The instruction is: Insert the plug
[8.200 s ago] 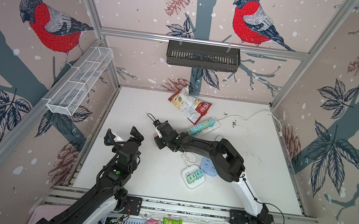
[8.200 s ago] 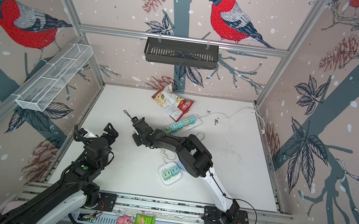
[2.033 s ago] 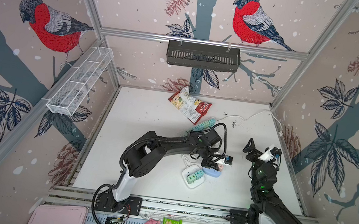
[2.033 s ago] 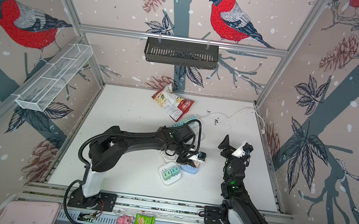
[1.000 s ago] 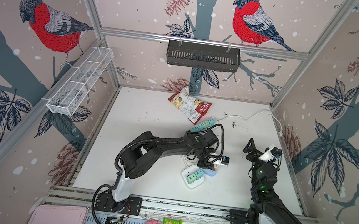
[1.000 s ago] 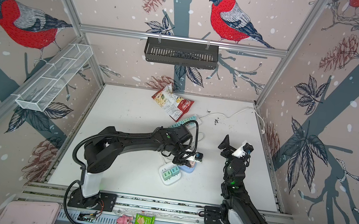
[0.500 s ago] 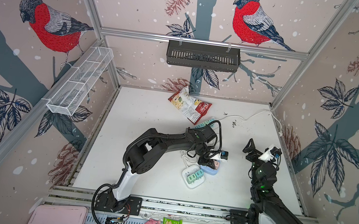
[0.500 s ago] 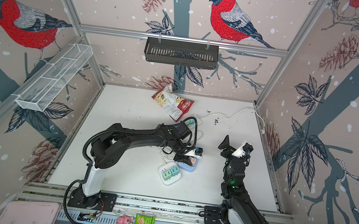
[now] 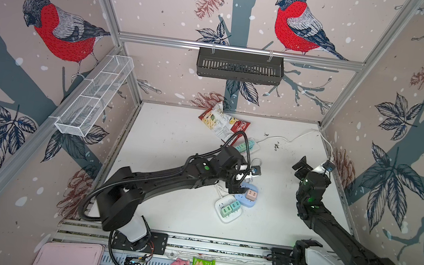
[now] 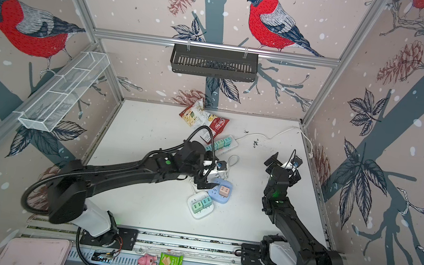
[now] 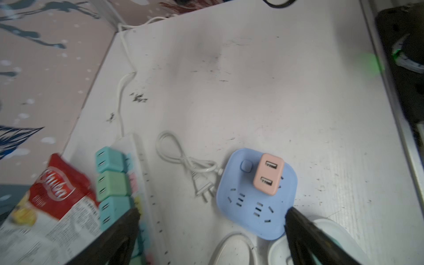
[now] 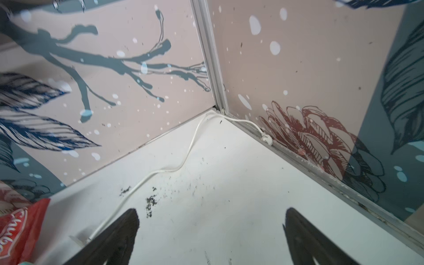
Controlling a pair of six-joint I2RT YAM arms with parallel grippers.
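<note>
A pink plug (image 11: 268,174) with two USB ports stands upright in the blue socket block (image 11: 252,206) at mid-table; both top views show the plug (image 9: 250,194) (image 10: 223,191) on the block (image 9: 251,203). My left gripper (image 9: 246,180) (image 11: 212,212) hovers just beside and above the block, open, with nothing between its fingers. My right gripper (image 9: 313,167) (image 12: 211,213) is open and holds nothing, raised near the right wall and facing the back corner.
A white socket block (image 9: 221,216) with green plugs lies touching the blue one. A white power strip (image 11: 140,146) with teal and green plugs and a snack bag (image 9: 223,123) lie behind. A loose corded plug (image 11: 202,185) rests beside the blue block. A white cable (image 12: 183,160) runs to the corner.
My left gripper has opened and let go of the pink plug, drawing back a little; the plug stays upright in the blue block. The right arm has also moved.
</note>
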